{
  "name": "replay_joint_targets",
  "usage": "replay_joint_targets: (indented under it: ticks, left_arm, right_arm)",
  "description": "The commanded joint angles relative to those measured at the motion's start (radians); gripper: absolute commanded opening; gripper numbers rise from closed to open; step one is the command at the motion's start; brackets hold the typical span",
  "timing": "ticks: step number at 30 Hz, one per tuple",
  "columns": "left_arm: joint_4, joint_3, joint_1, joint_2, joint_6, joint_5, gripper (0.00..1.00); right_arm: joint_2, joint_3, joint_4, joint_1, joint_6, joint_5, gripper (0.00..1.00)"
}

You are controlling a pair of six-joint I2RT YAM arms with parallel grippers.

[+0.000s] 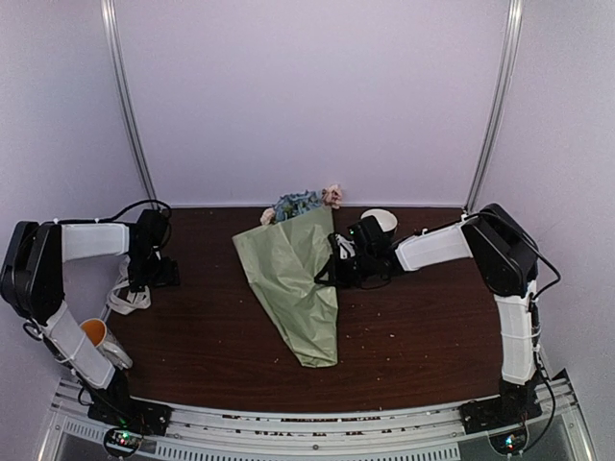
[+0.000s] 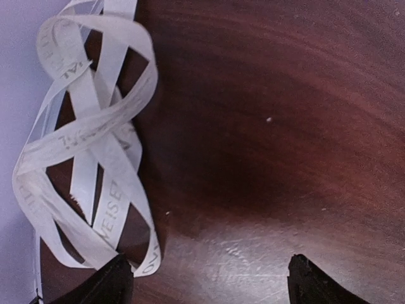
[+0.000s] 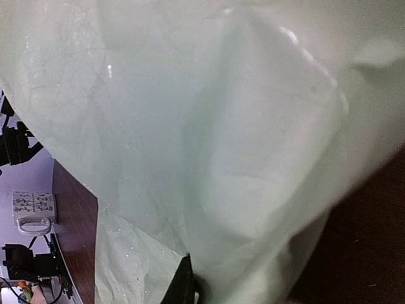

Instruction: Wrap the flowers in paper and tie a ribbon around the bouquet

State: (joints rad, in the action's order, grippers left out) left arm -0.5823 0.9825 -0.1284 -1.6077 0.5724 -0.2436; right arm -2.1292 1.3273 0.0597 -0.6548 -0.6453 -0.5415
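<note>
Where it lies near the middle of the dark brown wooden tabletop [image 1: 413, 336], the cone-shaped bouquet [image 1: 288, 283] of sage-green paper points its narrow tip toward the arm bases and its wide mouth toward the far wall. Pale pink and dusty blue blooms [image 1: 306, 203] show at that wide end. Up close, the paper [image 3: 221, 126] fills almost the whole right wrist view, creased and slightly glossy.

At the bouquet's right edge, the right arm's fingers [image 1: 334, 261] are pinched shut on a fold of the paper. Only one dark fingertip [image 3: 185, 282] shows beneath the sheet. A round white cup-like object [image 1: 380, 219] stands just right of the blooms.

Well to the left of the bouquet, the cream-white fabric ribbon [image 2: 82, 145] with faint printed lettering lies in loose tangled loops at the tabletop's edge. The left arm's fingers [image 1: 154, 274] hover beside it, spread wide over bare wood and holding nothing. One loop reaches the nearer fingertip [image 2: 117, 282]. Farther left of the bouquet, an orange-and-white object [image 1: 96, 334] sits by the left arm; I cannot tell what it is.
</note>
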Motion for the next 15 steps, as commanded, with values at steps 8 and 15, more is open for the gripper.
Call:
replay_joint_targets:
  ticks: [8,15]
  left_arm:
    - [-0.079,0.076,0.075,-0.124,-0.064,-0.044,0.79]
    - [-0.176,0.159,0.105,-0.228,-0.172,0.168,0.43]
  right_arm:
    - [0.037,0.014,-0.084,-0.020,0.087,-0.003,0.00]
    - [0.045,0.004,-0.081,-0.020,0.087,-0.008,0.00]
